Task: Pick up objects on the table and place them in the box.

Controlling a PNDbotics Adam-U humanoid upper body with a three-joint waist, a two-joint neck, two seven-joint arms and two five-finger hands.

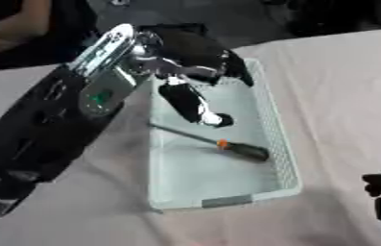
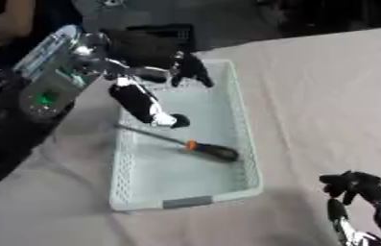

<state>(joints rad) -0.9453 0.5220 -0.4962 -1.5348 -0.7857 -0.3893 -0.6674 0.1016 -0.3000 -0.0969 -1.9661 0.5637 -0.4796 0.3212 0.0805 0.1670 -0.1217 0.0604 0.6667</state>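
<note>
My right hand idles at the lower right corner, fingers relaxed and holding nothing. Well to its left, the screwdriver lies slanted in the pale box, its tip up on the left rim, just below my left hand. That left hand hovers over the box's far end, fingers hanging open and empty. I judge the screwdriver rigid, light and slim, with a smooth shaft; the dark handle is the place to hold it. No readable labels or writing.
</note>
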